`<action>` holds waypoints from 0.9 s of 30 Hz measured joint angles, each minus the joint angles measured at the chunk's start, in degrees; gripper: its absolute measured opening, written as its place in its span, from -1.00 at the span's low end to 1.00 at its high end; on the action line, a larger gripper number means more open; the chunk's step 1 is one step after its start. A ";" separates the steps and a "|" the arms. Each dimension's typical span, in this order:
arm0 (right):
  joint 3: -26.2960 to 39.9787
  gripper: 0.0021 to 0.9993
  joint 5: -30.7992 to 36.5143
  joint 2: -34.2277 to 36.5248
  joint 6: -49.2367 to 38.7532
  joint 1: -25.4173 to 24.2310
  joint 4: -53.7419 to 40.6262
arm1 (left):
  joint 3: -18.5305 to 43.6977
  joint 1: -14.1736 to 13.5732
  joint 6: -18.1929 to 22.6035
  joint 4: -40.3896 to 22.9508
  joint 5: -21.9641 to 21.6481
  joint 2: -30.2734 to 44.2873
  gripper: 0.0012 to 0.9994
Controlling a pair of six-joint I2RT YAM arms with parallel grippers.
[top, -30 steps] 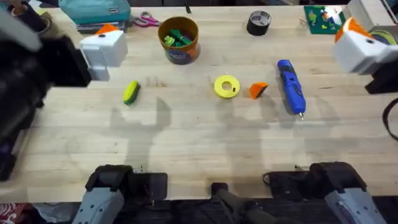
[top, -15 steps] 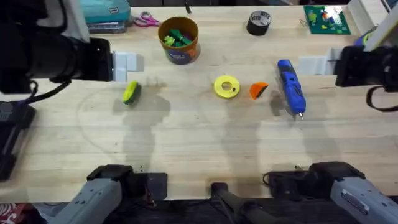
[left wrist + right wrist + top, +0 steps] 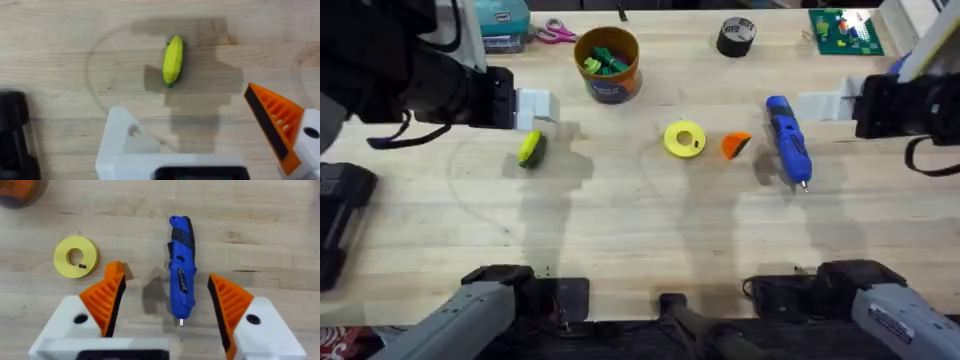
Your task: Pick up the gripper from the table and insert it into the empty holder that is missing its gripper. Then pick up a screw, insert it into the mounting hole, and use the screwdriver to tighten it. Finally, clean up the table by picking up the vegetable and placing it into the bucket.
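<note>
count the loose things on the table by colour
yellow: 2, spool, corn
orange-brown: 1, bucket
orange: 1, fingertip
blue: 1, screwdriver
black: 1, tape roll
pink: 1, scissors
green: 1, circuit board
teal: 1, case
total: at least 9

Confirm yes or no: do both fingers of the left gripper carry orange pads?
No: in the left wrist view the left gripper has an orange pad on one finger, while the other holder is bare white.

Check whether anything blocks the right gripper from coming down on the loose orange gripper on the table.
Nothing lies on top of the gripper, but it is crowded: the yellow spool sits close on one side and the screwdriver on the other. The right gripper, fingers open, hovers over the screwdriver, not the orange piece.
</note>
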 joint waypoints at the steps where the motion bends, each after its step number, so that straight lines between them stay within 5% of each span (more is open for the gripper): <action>1: 0.00 1.00 0.00 0.00 0.01 0.00 0.00 | 0.00 0.00 0.00 -0.08 0.00 0.28 0.97; 6: 0.00 1.00 0.01 0.00 0.00 0.00 0.00 | 0.00 0.53 1.57 -1.49 0.07 1.47 0.97; 9: 0.00 1.00 0.01 0.00 0.00 0.00 0.00 | 0.00 3.04 3.53 -1.84 0.45 2.73 0.97; 10: 0.00 1.00 0.00 0.00 0.00 0.00 0.07 | 0.00 6.06 7.30 -2.06 1.37 7.67 0.97; 27: 0.00 1.00 -0.01 0.00 0.00 0.00 0.11 | 0.00 7.25 14.38 2.43 3.57 28.91 0.97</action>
